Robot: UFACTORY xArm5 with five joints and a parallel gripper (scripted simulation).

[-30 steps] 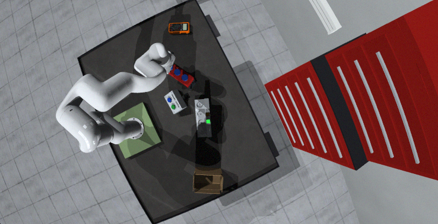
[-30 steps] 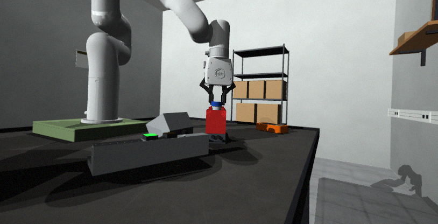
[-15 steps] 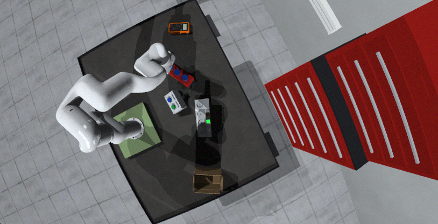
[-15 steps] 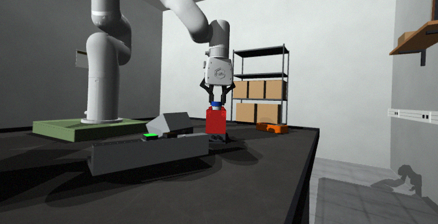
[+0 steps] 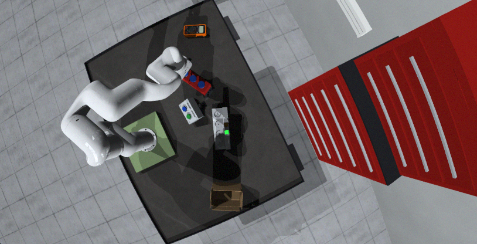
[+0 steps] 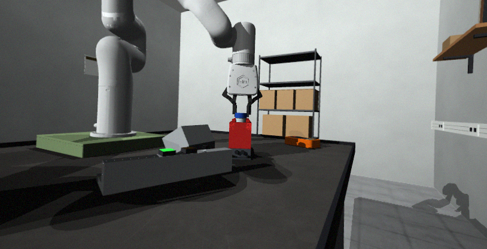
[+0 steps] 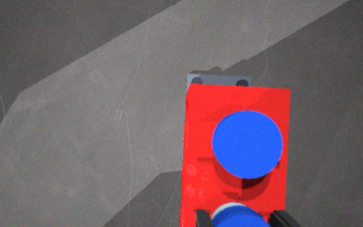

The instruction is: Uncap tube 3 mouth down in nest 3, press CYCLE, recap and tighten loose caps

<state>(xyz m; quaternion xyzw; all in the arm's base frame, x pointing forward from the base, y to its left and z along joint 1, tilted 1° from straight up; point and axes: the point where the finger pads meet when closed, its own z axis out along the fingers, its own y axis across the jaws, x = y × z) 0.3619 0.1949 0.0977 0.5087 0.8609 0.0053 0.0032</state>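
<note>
The red decapping station stands on the dark table, with blue caps on its tubes. My gripper points straight down over it and is shut on one blue cap, which sits on its tube. In the wrist view one more blue cap lies beyond it, then the end of the station. I cannot tell the tube's number. The grey cap tray shows its green lamp lit, also in the side view. The key housing carries the blue key and the green key.
An orange multimeter lies at the table's far end. An open cardboard box stands at the opposite edge. The arm's green base plate sits beside the key housing. A red tool cabinet stands off the table.
</note>
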